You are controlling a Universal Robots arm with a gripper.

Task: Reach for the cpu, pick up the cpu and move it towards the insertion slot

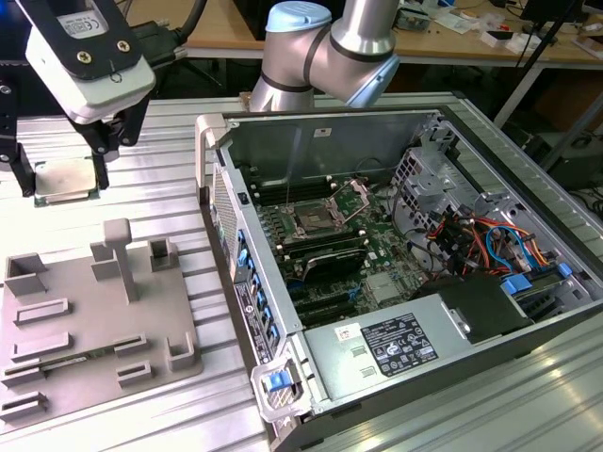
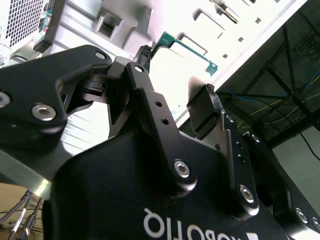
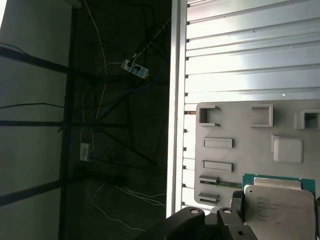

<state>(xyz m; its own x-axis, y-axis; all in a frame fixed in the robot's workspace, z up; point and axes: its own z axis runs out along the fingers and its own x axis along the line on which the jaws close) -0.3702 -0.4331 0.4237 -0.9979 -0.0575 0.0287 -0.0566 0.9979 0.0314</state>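
Observation:
The cpu (image 1: pixel 64 179) is a flat silvery square with a green rim, held between the two dark fingers of my gripper (image 1: pixel 62 185) at the exterior view's far left. It hangs over the ribbed metal table, beyond the grey fixture tray (image 1: pixel 85 311). The gripper is shut on it. In the first wrist view the cpu (image 3: pixel 280 210) sits close to the camera with the fixture tray (image 3: pixel 240 125) behind it. In the second wrist view the fingers (image 2: pixel 205 107) flank the cpu's green edge (image 2: pixel 186 46). The insertion slot (image 1: pixel 316 221), a metal-framed square socket, lies inside the open computer case toward the exterior view's right.
The open computer case (image 1: pixel 217 188) has a raised side wall between the gripper and the socket. Cables (image 1: pixel 480 240), drive cages and a power supply (image 1: pixel 396 344) fill its right part. Upright pegs (image 1: pixel 118 254) rise from the fixture tray. The arm's joints (image 1: pixel 320 47) stand behind the case.

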